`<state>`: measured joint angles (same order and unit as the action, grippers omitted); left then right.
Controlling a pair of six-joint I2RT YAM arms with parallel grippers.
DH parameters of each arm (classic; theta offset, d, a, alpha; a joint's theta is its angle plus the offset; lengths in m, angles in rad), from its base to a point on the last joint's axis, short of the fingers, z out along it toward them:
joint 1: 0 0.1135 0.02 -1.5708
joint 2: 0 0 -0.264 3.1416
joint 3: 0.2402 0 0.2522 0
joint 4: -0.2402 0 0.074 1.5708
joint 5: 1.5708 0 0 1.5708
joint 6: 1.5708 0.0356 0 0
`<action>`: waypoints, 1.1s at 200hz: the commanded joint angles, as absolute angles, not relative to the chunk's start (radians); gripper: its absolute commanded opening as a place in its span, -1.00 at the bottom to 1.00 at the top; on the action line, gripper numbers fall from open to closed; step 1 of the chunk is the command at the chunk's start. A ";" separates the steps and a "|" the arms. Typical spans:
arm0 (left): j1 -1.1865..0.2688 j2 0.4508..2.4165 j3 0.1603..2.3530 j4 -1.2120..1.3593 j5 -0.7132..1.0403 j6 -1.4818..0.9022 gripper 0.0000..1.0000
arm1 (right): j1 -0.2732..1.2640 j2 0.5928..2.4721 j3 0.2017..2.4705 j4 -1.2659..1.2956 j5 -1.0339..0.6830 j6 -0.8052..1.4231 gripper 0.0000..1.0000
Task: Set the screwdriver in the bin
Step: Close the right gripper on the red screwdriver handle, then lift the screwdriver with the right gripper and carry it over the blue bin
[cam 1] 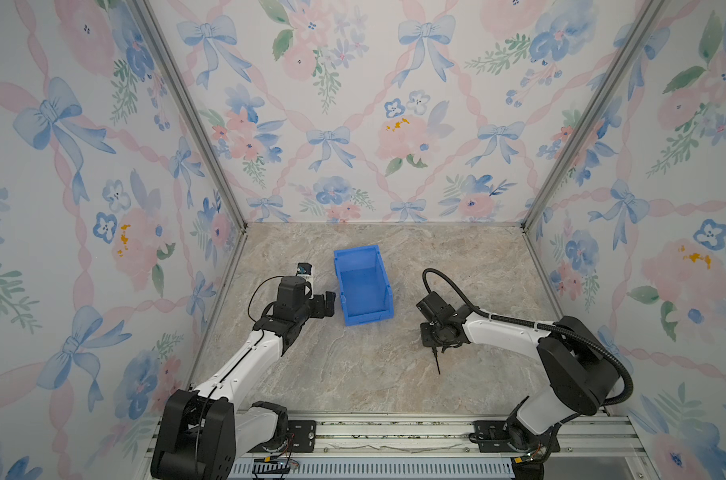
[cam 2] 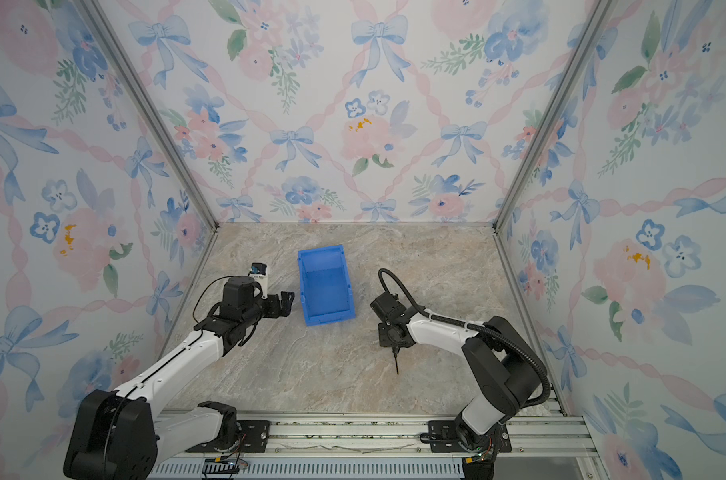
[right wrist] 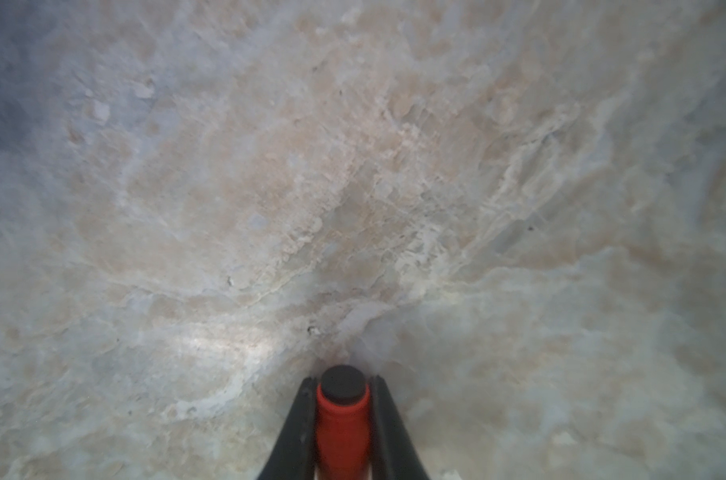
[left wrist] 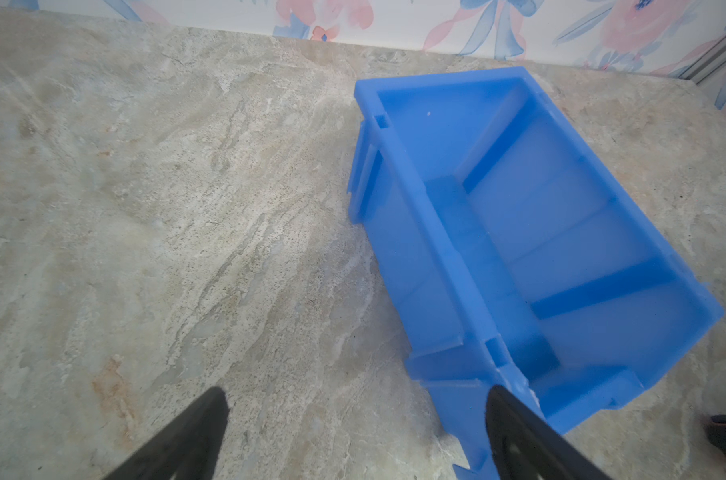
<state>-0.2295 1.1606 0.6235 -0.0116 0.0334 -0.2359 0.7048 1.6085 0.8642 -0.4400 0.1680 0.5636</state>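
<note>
The right gripper is clamped tight on the screwdriver. Its two black fingers press the red handle from either side, and the black end cap pokes out just past the fingertips. In both top views the thin black shaft sticks out from under those jaws toward the front rail; I cannot tell whether its tip touches the table. The right arm reaches in from its base with the elbow up, forearm stretched toward the middle and wrist bent so the jaws point straight down at the marbled top.

The left gripper stands wide open with only bare table between its fingers. One finger sits right at the bin, by the corner at its low front end; contact I cannot make out. That arm stretches forward and low, jaws tilted down toward the table.

The bin sits between the two grippers, well apart from the right jaws. Inside, only its own blue floor and walls show.
</note>
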 commanded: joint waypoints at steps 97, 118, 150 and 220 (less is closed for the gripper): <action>-0.173 1.160 0.586 -0.009 0.052 -0.235 0.95 | 0.749 1.613 1.370 -0.664 0.210 0.475 -1.00; -0.168 1.153 0.579 -0.008 0.050 -0.235 0.95 | 0.751 1.646 1.464 -0.697 0.209 0.474 -1.00; -0.166 1.148 0.574 -0.002 0.046 -0.235 0.95 | 0.764 1.700 1.579 -0.718 0.200 0.462 -1.00; -0.161 1.138 0.565 0.008 0.042 -0.237 0.95 | 0.770 1.845 1.786 -0.697 0.157 0.454 -1.00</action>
<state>-0.1692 1.1584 0.5774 -0.0040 0.0353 -0.2363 0.7597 1.7943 1.7042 -0.6895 0.1825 0.4633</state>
